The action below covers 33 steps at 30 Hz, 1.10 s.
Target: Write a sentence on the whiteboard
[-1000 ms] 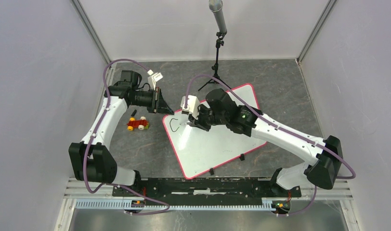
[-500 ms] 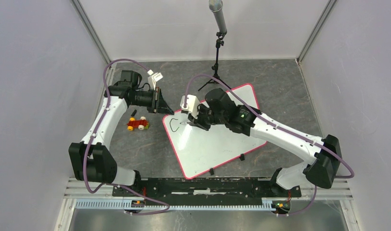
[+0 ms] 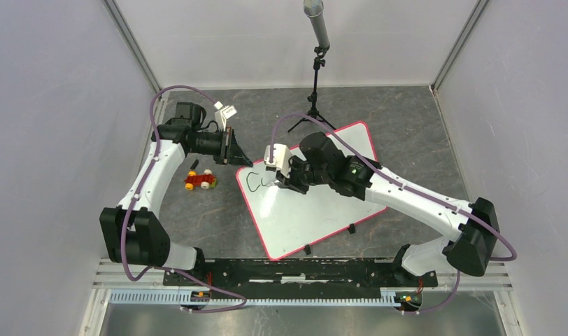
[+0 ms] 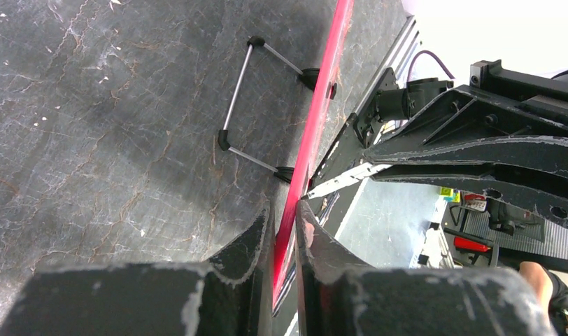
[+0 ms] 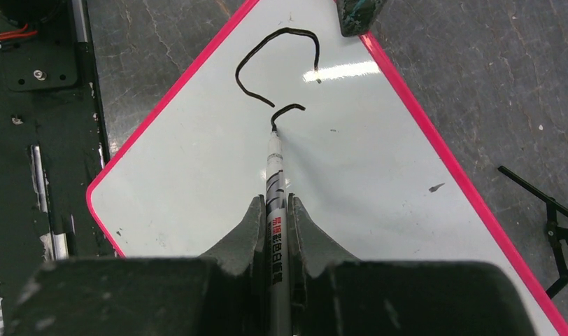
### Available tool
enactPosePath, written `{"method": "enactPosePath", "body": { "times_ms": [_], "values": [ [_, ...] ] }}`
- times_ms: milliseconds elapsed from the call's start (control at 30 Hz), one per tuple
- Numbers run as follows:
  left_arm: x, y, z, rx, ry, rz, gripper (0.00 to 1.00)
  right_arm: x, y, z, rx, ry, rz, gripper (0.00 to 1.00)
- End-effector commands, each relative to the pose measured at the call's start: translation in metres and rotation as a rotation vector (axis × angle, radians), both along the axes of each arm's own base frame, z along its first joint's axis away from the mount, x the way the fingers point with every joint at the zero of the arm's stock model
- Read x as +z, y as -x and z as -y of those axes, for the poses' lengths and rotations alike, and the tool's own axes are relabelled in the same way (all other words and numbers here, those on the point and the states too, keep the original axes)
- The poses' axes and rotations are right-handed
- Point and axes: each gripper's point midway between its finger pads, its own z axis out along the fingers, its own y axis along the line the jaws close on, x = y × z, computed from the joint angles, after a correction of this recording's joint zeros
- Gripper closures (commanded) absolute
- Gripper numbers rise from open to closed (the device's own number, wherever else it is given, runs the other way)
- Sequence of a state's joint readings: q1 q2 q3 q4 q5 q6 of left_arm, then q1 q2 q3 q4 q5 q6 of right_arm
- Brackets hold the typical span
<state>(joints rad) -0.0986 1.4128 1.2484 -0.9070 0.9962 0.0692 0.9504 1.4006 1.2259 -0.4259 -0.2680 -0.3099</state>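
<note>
The whiteboard (image 3: 316, 206), white with a pink-red rim, lies tilted on the dark table. My left gripper (image 3: 238, 161) is shut on its far left corner; the left wrist view shows the red rim (image 4: 316, 133) pinched between the fingers of the gripper (image 4: 285, 227). My right gripper (image 3: 287, 179) is shut on a grey marker (image 5: 274, 175), gripped upright in the gripper (image 5: 275, 210), tip touching the board (image 5: 379, 210). Of the sentence, only a black "c" (image 5: 238, 71) and a short hooked stroke (image 5: 289, 108) at the marker tip show; they also show in the top view (image 3: 253, 183).
A red and yellow toy car (image 3: 200, 181) and a small black cap (image 3: 194, 164) lie left of the board. A microphone tripod (image 3: 313, 105) stands behind it. Wire stand legs (image 4: 246, 98) show under the board. Black clips (image 3: 350, 228) sit on its near edge.
The right gripper has shifted slightly with the marker, and a new short stroke has appeared to the right of the "c". The left arm has not moved.
</note>
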Motion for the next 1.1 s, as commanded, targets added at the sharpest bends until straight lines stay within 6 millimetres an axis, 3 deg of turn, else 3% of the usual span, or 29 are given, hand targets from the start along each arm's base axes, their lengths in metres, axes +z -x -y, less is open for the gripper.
{"method": "enactPosePath", "body": {
  "times_ms": [0,233,500,933,1067],
  "values": [
    [0.009,-0.001,0.003,-0.041,-0.006,0.080,0.98,0.011,-0.013,0.014,-0.049,0.007,0.059,1.00],
    [0.008,-0.002,0.003,-0.042,-0.006,0.074,0.98,0.030,-0.028,0.013,-0.084,-0.034,0.082,1.00],
    [0.009,-0.002,0.004,-0.044,-0.008,0.078,0.98,0.032,-0.028,-0.001,-0.062,-0.061,0.048,1.00],
    [0.007,-0.001,0.003,-0.040,-0.017,0.080,0.98,0.024,-0.008,-0.009,0.017,-0.053,0.018,1.00],
    [0.007,0.000,0.003,-0.039,-0.017,0.079,0.98,0.034,-0.007,-0.004,0.011,-0.073,0.038,1.00]
  ]
}}
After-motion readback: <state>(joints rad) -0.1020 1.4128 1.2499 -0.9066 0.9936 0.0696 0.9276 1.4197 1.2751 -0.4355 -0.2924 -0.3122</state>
